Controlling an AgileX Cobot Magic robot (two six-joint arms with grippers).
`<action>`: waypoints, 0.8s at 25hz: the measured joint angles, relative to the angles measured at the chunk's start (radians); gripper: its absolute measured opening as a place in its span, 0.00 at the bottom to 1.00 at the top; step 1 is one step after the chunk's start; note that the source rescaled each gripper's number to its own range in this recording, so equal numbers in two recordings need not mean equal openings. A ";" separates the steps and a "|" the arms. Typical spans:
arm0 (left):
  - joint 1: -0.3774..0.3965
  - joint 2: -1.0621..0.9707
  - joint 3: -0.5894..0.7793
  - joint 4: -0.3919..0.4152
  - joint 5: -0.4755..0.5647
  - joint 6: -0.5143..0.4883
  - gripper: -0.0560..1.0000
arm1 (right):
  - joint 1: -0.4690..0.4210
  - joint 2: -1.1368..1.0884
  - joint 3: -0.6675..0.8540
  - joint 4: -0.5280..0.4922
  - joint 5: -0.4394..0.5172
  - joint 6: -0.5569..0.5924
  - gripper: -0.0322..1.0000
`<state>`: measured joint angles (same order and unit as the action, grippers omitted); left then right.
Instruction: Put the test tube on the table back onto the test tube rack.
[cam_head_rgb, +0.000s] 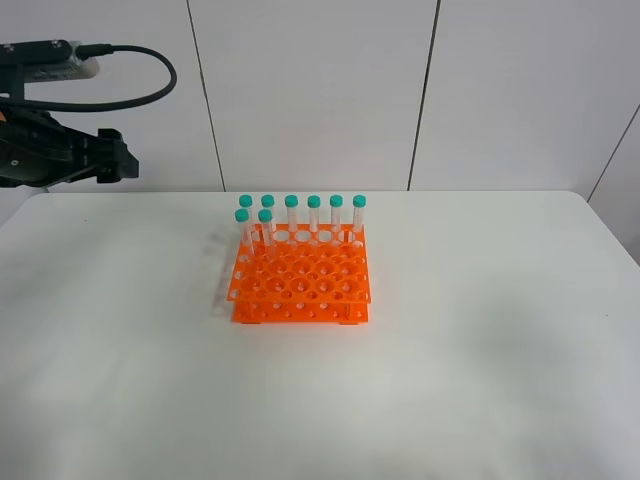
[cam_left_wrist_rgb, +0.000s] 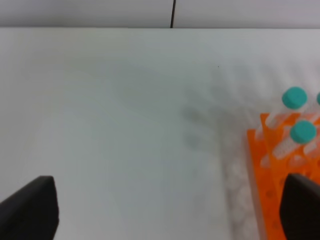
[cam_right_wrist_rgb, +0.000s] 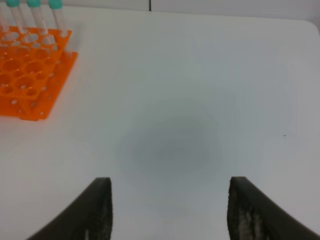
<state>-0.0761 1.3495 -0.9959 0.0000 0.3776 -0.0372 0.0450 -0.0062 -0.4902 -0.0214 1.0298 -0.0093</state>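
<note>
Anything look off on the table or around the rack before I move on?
Nothing stands out. The orange rack sits flat on the white table, and all eight teal-capped tubes stand upright in it: six along the back row, two in the next row at the left. No tube lies on the table and nothing is spilled.

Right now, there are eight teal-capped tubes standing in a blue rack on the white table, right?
Not quite: the rack is bright orange, not blue, as the exterior high view shows. The rest holds: eight teal-capped tubes stand in it on the white table.
</note>
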 joint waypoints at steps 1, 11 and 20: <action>0.000 -0.017 0.000 0.000 0.012 0.014 1.00 | 0.000 0.000 0.000 0.000 0.000 0.000 0.55; 0.000 -0.377 0.087 -0.008 0.234 0.048 1.00 | 0.000 0.000 0.000 0.000 0.000 0.000 0.55; 0.000 -0.830 0.200 -0.025 0.558 0.048 1.00 | 0.000 0.000 0.000 0.000 0.000 0.000 0.55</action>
<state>-0.0761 0.5195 -0.7954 -0.0252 0.9356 0.0104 0.0450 -0.0062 -0.4902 -0.0214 1.0298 -0.0093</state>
